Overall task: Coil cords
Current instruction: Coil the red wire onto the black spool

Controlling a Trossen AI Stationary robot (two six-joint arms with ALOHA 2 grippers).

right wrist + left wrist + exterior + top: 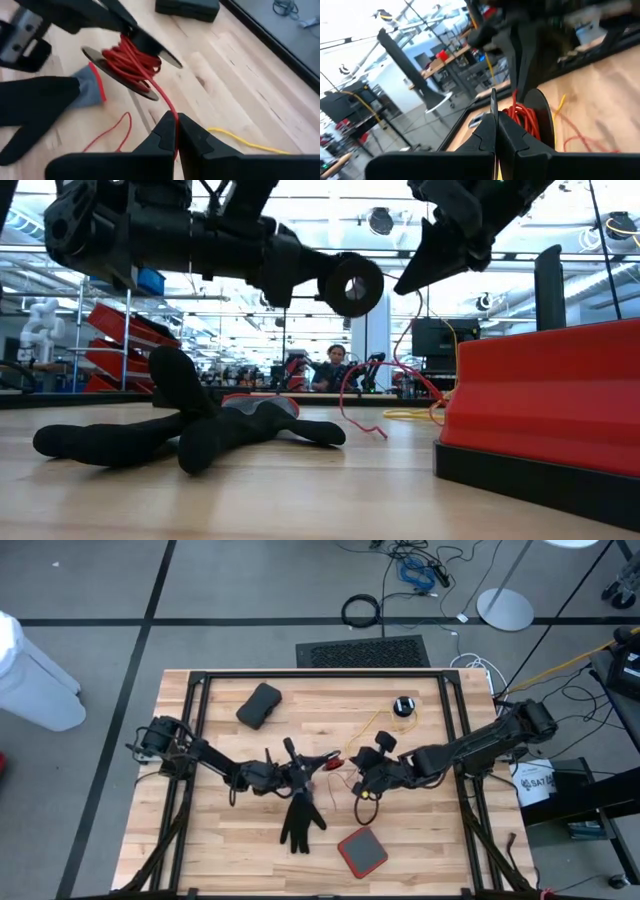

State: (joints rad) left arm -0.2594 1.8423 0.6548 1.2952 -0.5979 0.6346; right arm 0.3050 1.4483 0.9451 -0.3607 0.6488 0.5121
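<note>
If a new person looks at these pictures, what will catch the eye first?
First, the two grippers meeting over the middle of the table: the left gripper holds a black spool wound with red cord, and the right gripper is shut on that cord's strand. Next, the black glove lying flat just in front of them, with the red-topped box beside it at the near edge.

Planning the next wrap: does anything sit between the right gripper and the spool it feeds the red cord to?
Nothing visible. The red cord runs free from the right gripper to the spool in the left gripper. The glove and yellow cord lie off that line.
</note>
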